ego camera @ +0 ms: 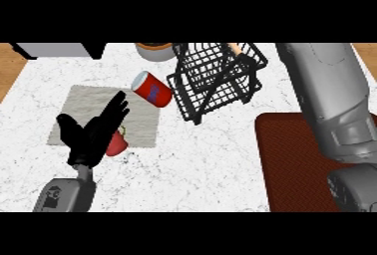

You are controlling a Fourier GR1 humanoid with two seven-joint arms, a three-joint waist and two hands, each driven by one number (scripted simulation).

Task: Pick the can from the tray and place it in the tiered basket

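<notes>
White, speckled stone makes the desk (199, 169). Nearest, the black left hand (88, 137) hangs over the flat grey tray (77, 103), fingers straight, holding nothing. A round red can (152, 89) lies tipped at the tray's far corner. Just past that corner stands the black wire tiered basket (217, 74).

Red cylindrical metal can (152, 89) with white rim and blue label band; speckled grey-beige rectangular tray (80, 102); black wire tiered basket (213, 79); white stone counter (199, 169) with grey marbling; dark red finely textured mat (290, 164); black left hand (94, 133).
</notes>
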